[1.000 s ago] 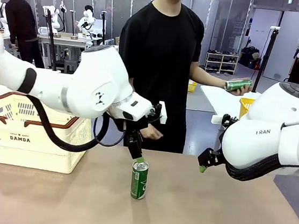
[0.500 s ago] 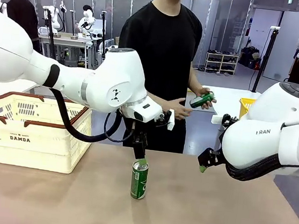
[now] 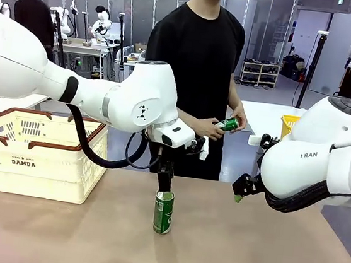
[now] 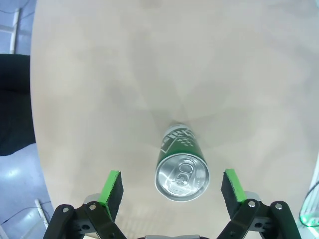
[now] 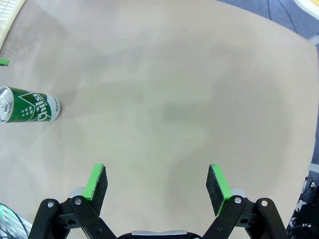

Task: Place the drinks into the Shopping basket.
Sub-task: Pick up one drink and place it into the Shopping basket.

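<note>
My left gripper (image 4: 172,186) hangs fully open and empty, directly over the green can (image 4: 181,167). The can stands upright mid-table, well apart from the Shopping basket (image 3: 31,172). I judge this the pick step: next I lower straight down, then close on the can's sides.

Beige matte table (image 3: 263,256); a person in a black short-sleeved shirt (image 3: 197,51) stands at its far edge. Behind, a bright yellow mesh basket (image 3: 288,124) sits at a white table's (image 3: 262,119) right edge.
</note>
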